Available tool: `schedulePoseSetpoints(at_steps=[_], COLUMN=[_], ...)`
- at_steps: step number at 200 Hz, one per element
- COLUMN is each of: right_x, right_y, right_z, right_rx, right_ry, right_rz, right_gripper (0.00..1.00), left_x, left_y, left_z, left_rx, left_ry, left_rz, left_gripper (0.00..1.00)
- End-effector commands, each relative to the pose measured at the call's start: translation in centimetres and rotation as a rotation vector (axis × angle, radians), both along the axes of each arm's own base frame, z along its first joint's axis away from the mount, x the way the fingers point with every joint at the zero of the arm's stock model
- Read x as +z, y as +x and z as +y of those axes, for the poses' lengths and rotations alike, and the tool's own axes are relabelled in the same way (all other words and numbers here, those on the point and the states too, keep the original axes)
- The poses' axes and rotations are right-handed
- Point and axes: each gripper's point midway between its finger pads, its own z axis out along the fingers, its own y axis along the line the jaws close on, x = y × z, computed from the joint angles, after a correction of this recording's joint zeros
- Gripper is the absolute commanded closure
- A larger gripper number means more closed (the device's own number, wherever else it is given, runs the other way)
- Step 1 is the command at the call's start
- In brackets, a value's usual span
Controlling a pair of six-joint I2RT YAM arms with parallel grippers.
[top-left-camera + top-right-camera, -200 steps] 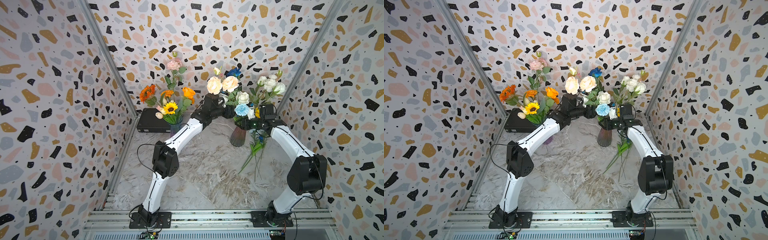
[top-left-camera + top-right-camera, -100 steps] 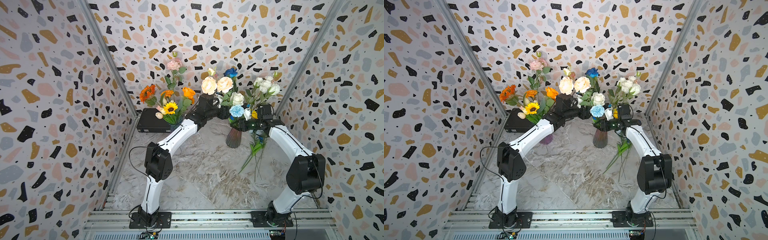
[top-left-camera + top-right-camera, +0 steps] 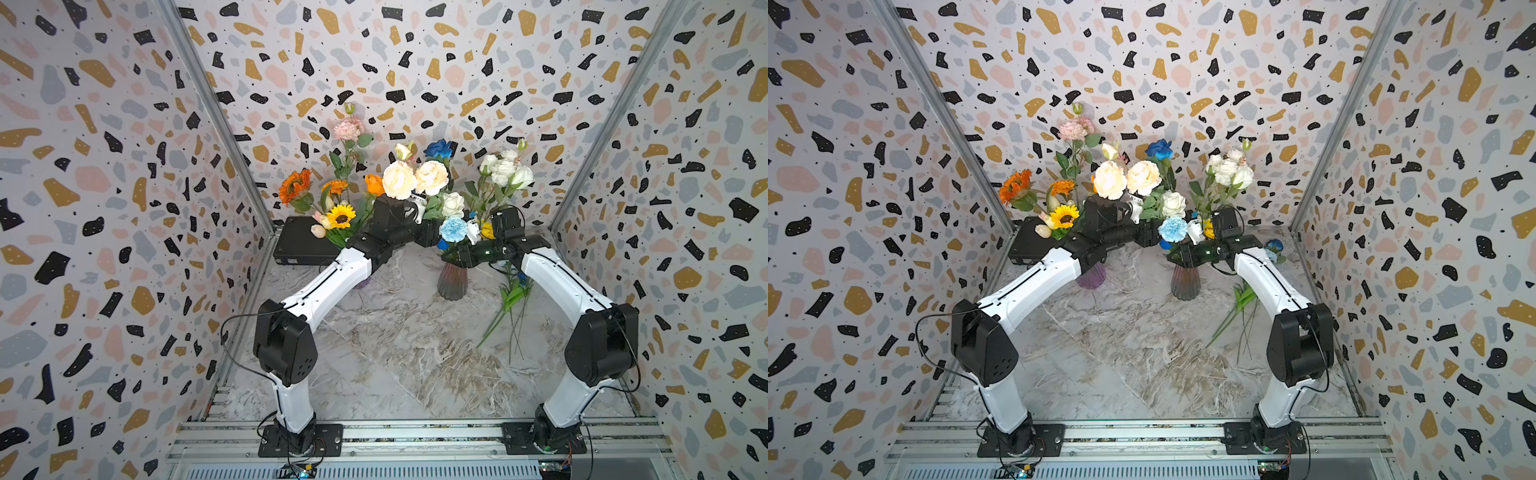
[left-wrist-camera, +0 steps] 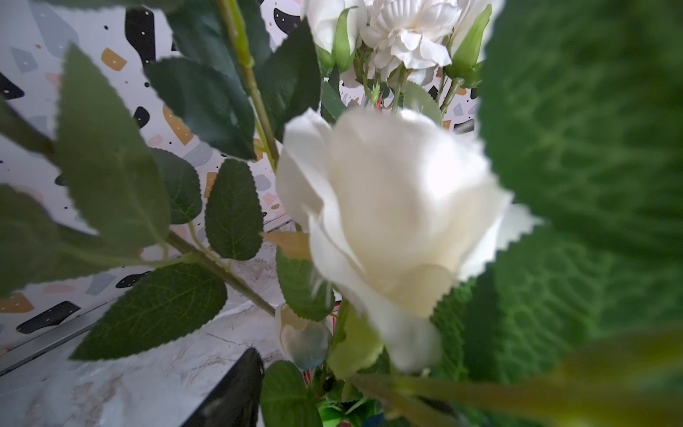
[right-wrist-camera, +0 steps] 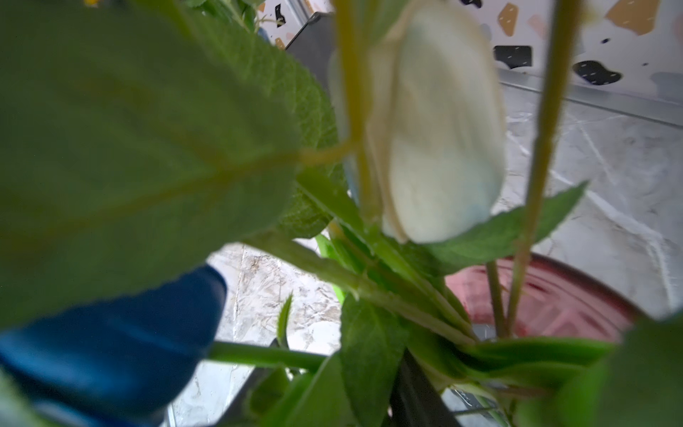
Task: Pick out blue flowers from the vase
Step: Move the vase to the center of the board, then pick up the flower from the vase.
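Observation:
The ribbed smoky vase [image 3: 452, 282] [image 3: 1185, 283] stands mid-table with cream and white roses in it. Among them are the blue flowers: a deep blue rose [image 3: 438, 148] [image 3: 1159, 149] on top and a pale blue pom-pom [image 3: 453, 229] [image 3: 1172, 229] low in front. My left gripper [image 3: 434, 236] is buried in the bouquet. Its wrist view shows one dark finger [image 4: 236, 392]; leaves hide the other. My right gripper [image 3: 460, 257] [image 5: 332, 388] sits at the vase rim [image 5: 554, 292]. Its fingers stand apart, with leaves and a blue bud's [image 5: 111, 344] stem between them. More blue flowers [image 3: 1274, 247] lie beside the right arm.
A purple vase [image 3: 1090, 276] with a sunflower [image 3: 340, 216] and orange blooms stands at the back left, partly behind my left forearm. A black box [image 3: 299, 245] sits in the back left corner. Green stems [image 3: 505, 307] lie across the table at the right.
The vase and its bouquet have shifted left, and both grippers have moved left with them. My left elbow has swung outward to the left and lower.

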Motion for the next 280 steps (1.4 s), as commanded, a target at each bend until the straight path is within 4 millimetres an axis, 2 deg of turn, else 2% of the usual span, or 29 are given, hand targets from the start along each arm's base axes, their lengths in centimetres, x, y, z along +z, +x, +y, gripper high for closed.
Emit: schedulePoseSetpoints(at_steps=[1,33,57,85,124,184,212,260,280], right_x=[1.0,1.3,1.7,3.4,6.8,9.1,9.5,10.0,10.9], right_y=[-1.1,-1.2,-0.9,-1.1,-1.9,-2.3,-2.4,-2.9,-3.3], right_z=[1.1,1.4,0.8,-0.3,-0.8,-1.3,-1.1,-1.3,-1.5], right_rx=[0.042,0.043,0.005,-0.036,-0.048,-0.062,-0.056,-0.057,-0.062], right_ry=[0.008,-0.004,-0.039,-0.075,-0.058,-0.056,-0.048,-0.045,-0.032], right_rz=[0.010,-0.008,-0.047,-0.110,-0.184,-0.246,-0.251,-0.265,-0.290], right_gripper=[0.55,0.55,0.54,0.52,0.51,0.50,0.58,0.86,0.87], left_x=[2.4,1.9,1.8,1.7,1.7,1.2,1.2,1.3,1.2], left_y=[-0.9,-1.8,-2.2,-2.4,-2.1,-1.3,-1.0,-0.9,-0.9], left_z=[0.8,1.8,2.3,2.4,2.4,1.7,1.6,1.4,1.4], left_rx=[0.012,0.034,0.044,0.044,0.050,0.046,0.049,0.047,0.048], left_ry=[-0.030,-0.024,-0.022,-0.014,-0.006,-0.008,-0.014,-0.012,-0.010], left_rz=[-0.089,-0.086,-0.084,-0.083,-0.081,-0.060,-0.056,-0.054,-0.050], left_gripper=[0.37,0.37,0.37,0.37,0.36,0.36,0.37,0.37,0.37])
